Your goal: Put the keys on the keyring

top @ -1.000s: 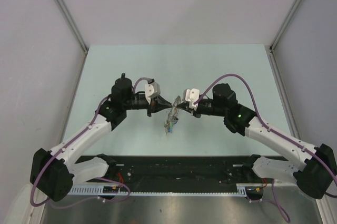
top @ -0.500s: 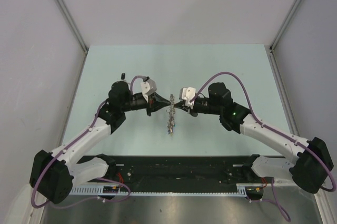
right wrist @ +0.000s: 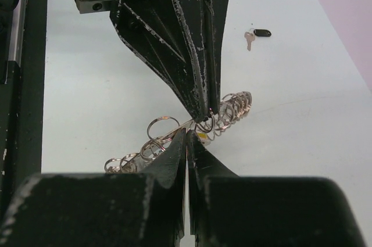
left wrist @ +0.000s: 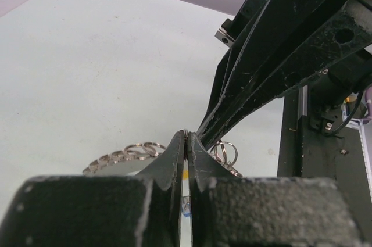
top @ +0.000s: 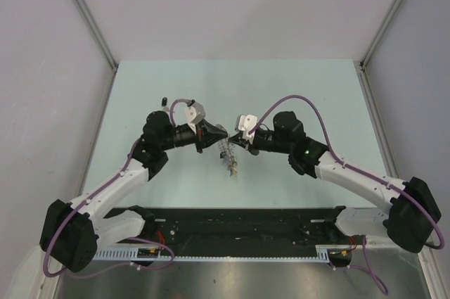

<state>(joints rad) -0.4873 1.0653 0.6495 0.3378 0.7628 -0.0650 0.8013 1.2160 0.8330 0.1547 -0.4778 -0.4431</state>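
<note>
Keyring (top: 228, 156): hangs above the table between the two gripper tips, near the middle of the workspace, with its fringe of small rings and tags dangling below the tips.
Small rings: in the right wrist view they show as a row of silvery loops (right wrist: 163, 128) fanning out to both sides of the pinch point; in the left wrist view more loops (left wrist: 131, 153) curve away to the left.
Left gripper (top: 219, 132): fingers pressed together on the thin wire of the keyring, with only a hairline slit between them in its own wrist view.
Right gripper (top: 233, 141): fingers likewise closed on the keyring wire, its tips just beside the left gripper's tips, the two nearly touching nose to nose.
Yellow bit (left wrist: 185, 174): a sliver of yellow shows low in the slit between the left fingers; I cannot tell what it belongs to.
Black-headed key (right wrist: 257, 34): lies flat on the table, well apart from the keyring and from both grippers, untouched.
Red key: not made out in any view.
Table (top: 295, 88): pale green surface, walled in grey on three sides.
</note>
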